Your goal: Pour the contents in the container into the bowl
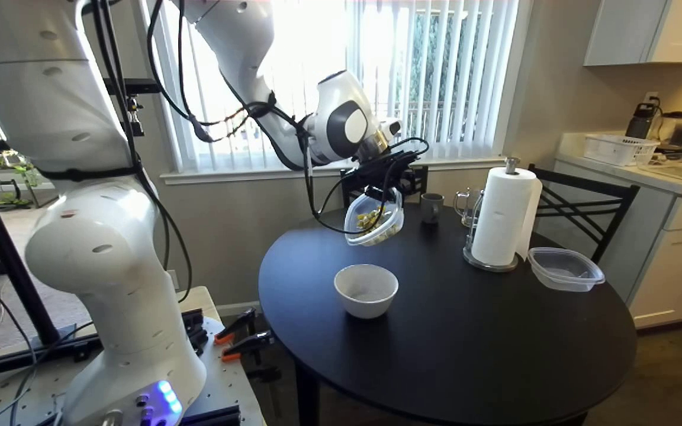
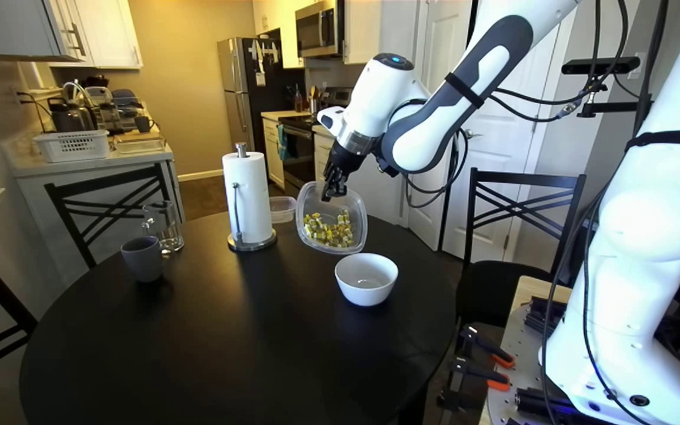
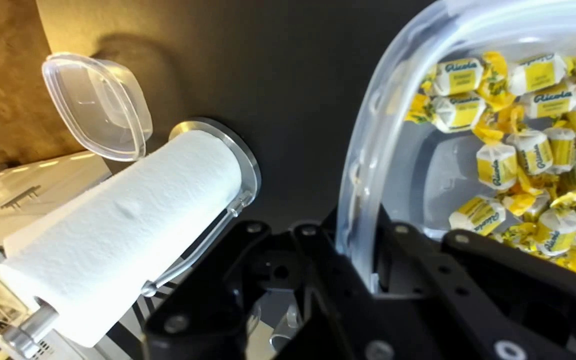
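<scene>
The container (image 1: pixel 398 218) is a see-through dish with a pale rim, seen in both exterior views (image 2: pixel 360 227) and in the wrist view (image 3: pixel 360 165). My gripper (image 1: pixel 383 192) is shut on its rim, also seen in the exterior view (image 2: pixel 335 188) and the wrist view (image 3: pixel 355 227). The container is tilted and held above the table. The contents (image 2: pixel 333 231) are yellow-and-white wrapped candies (image 3: pixel 533 155) gathered toward its lower side. The white bowl (image 1: pixel 366 299) stands upright on the table, lower than the container, and shows no contents (image 2: pixel 366 283). The bowl is out of the wrist view.
A paper towel roll (image 1: pixel 502 219) stands upright on the round dark table (image 1: pixel 465 355). A larger clear tub (image 1: pixel 563 272) sits beside it near the table edge. A grey mug (image 2: pixel 143 258) and a glass mug (image 2: pixel 166 227) stand near the window side. Black chairs (image 2: pixel 517 206) surround the table.
</scene>
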Controlling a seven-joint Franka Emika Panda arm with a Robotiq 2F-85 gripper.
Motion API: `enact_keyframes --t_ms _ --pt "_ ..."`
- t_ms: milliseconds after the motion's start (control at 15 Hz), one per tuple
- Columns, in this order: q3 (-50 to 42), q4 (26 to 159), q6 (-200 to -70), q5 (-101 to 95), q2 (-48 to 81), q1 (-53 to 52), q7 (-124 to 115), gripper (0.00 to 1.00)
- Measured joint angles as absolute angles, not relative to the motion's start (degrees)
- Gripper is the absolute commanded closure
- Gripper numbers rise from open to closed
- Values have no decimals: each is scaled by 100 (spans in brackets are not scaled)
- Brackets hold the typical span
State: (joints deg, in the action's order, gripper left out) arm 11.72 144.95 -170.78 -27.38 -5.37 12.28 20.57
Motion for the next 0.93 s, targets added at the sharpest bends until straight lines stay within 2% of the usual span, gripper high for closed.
enact_keyframes --t_ms 467,933 --pt "1241 14348 -16771 -5284 -515 1732 -75 99" --pt "1917 14278 -15149 -7608 -677 1637 -2990 99"
